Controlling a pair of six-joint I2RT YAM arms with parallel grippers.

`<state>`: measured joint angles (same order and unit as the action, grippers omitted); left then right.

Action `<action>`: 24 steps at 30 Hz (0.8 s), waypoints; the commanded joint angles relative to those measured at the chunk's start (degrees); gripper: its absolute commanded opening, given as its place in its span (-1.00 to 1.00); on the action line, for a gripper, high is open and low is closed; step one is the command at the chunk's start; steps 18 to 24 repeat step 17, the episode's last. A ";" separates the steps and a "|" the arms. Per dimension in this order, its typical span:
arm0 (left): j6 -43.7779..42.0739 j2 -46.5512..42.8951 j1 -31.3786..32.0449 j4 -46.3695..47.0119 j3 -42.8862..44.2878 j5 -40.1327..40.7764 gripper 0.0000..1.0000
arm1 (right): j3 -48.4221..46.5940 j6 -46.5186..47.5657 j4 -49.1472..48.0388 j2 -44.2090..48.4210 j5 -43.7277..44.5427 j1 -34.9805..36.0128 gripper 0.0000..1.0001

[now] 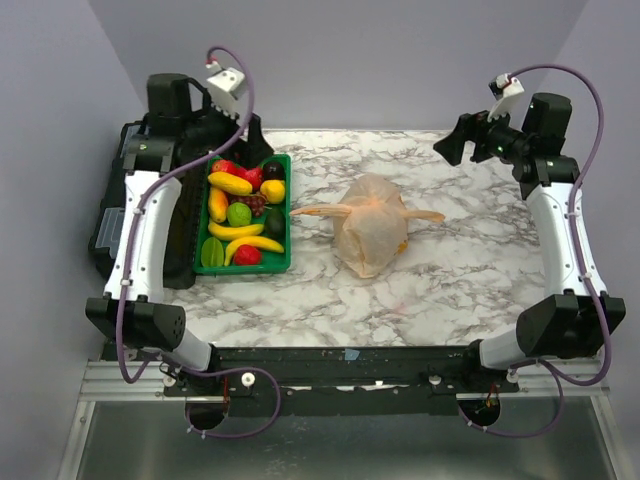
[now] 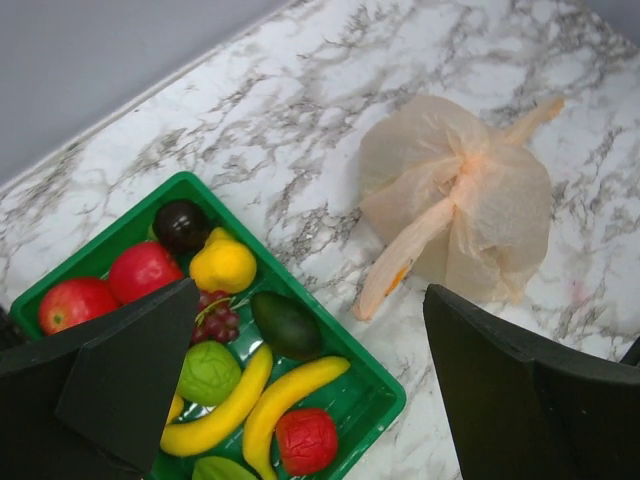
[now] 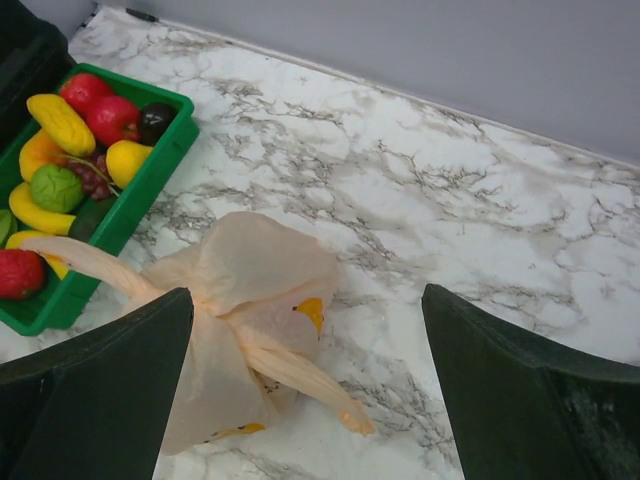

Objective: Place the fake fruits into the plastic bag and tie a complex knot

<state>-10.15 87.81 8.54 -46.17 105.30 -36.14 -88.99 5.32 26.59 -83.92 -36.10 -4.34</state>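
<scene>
On marble table (image 1: pixel 470 265), knotted plastic bag (image 1: pixel 370 235) beside tray (image 1: pixel 245 268)

Left wrist view: 1 dark finger (image 2: pixel 120 385) of your left gripper (image 2: pixel 310 300) blocks the near-left corner of the green tray (image 2: pixel 383 398), part-covering a red fruit (image 2: pixel 72 303), a green fruit (image 2: pixel 212 372) and a banana (image 2: pixel 215 415). The tray's near edge runs off the frame.

Right wrist view: the tray is cut at the left edge, and 1 finger (image 3: pixel 90 400) of your right gripper (image 3: pixel 305 300) covers the near-left of the plastic bag (image 3: pixel 250 290), whose contents you cannot read beyond a yellow-orange patch.

From above, the knot (image 1: pixel 362 208) is too small to trace, and the black toolbox (image 1: pixel 105 250) lies largely under the left arm (image 1: pixel 145 235).
</scene>
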 commanded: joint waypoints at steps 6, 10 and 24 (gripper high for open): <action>6.51 -3.50 -14.53 -4.54 -2.04 1.53 0.97 | 3.11 -1.40 9.50 2.97 10.07 -1.31 1.00; 2.34 -8.62 -14.80 -0.40 -11.94 5.84 0.97 | 8.88 1.80 11.46 5.49 12.44 -1.29 1.00; 2.47 -12.43 -14.85 -2.05 -19.07 9.82 0.97 | 13.51 1.71 11.90 10.04 10.76 -1.30 1.00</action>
